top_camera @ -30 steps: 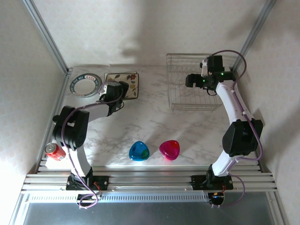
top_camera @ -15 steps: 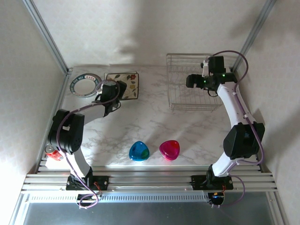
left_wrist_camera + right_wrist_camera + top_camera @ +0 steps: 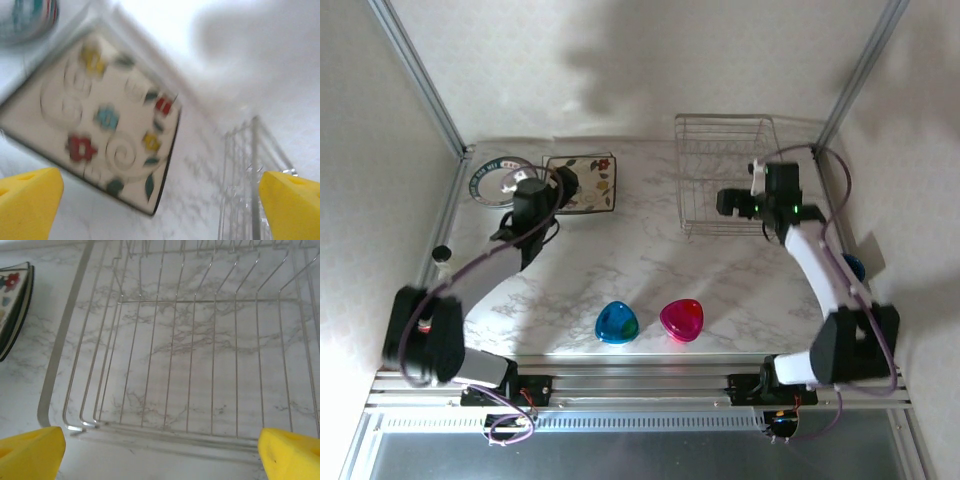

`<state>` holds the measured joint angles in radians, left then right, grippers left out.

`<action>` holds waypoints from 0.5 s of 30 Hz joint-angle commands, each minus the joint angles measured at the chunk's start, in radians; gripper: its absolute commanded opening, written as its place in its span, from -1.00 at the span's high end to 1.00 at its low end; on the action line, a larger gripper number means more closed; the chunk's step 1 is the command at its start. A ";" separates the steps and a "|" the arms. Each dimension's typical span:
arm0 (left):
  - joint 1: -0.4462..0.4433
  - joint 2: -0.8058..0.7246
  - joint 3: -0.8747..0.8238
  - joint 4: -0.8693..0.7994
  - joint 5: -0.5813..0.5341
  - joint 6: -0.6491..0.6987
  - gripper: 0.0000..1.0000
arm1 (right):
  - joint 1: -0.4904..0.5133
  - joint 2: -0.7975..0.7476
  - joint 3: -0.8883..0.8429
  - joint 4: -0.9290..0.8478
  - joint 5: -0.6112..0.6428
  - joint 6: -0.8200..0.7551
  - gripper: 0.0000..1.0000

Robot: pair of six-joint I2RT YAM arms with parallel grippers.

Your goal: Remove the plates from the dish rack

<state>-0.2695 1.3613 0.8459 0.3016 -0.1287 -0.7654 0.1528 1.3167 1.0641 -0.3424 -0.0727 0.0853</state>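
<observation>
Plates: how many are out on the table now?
2: a round plate at the far-left corner, a square flowered plate beside it on its right. Others may be stacked underneath.

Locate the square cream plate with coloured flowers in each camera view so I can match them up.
Top external: the square cream flowered plate lies upper left of centre.
Left wrist: centre-left, tilted, blurred.
Right wrist: its edge at the left border.
Shared landmark: the silver wire dish rack, right of the plate in every view.

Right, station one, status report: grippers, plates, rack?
Left gripper open, right gripper open. Dish rack empty. Round plate, square plate on table, far left. Nothing blocking.
</observation>
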 commanded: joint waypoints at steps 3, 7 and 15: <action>-0.019 -0.279 -0.290 0.342 -0.401 0.534 -0.99 | 0.039 -0.304 -0.422 0.581 0.119 -0.082 -0.98; 0.003 -0.343 -0.526 0.609 -0.445 0.789 -0.99 | 0.060 -0.394 -0.649 0.720 0.167 -0.141 -0.98; 0.164 -0.165 -0.693 0.843 -0.335 0.736 -0.99 | 0.052 -0.180 -0.802 0.980 0.220 -0.140 -0.98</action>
<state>-0.1432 1.1473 0.1722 0.9562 -0.4911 -0.0624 0.2073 1.0698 0.2920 0.4156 0.1104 -0.0326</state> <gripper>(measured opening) 0.995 0.990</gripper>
